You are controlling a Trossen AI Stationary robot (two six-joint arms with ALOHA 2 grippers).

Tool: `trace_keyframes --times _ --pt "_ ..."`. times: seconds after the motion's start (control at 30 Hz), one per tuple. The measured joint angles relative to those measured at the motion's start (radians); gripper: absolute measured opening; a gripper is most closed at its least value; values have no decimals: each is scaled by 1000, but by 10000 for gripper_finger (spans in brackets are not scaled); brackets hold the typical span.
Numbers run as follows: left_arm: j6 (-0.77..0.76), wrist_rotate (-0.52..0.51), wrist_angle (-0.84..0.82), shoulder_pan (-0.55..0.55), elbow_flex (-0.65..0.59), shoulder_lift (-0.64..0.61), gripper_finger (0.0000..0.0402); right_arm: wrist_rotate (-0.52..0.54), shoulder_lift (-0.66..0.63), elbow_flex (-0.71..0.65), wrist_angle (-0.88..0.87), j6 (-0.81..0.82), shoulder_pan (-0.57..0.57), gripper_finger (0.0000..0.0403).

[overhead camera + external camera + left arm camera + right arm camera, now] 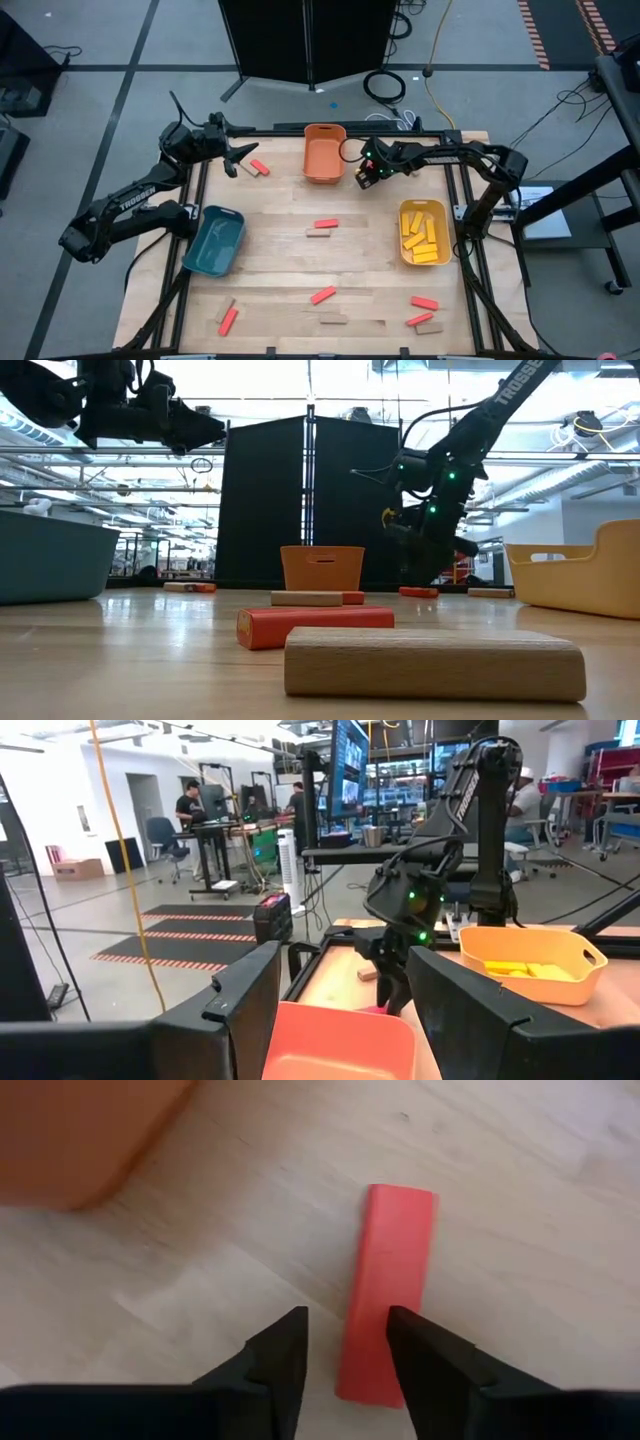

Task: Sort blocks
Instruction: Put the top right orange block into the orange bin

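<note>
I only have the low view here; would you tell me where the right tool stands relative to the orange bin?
Observer: From above, the right tool hangs just beside the orange bin, on the side facing the yellow bin.
Operator: Thank you. What lies under it?
Observer: Its wrist view shows a red block flat on the wood, offset toward one finger, not gripped.
Operator: And the left tool?
Observer: The left tool waits open near the far left corner, beside another red block.
</note>
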Motion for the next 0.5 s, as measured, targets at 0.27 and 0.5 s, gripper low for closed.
trace_keyframes --times 0.27,0.5 --pt "6 0 -1 0 0 0 217 1 -113 -3 -17 -13 5 117" --pt "6 0 -1 0 0 0 217 9 -179 -1 -16 -27 5 131"
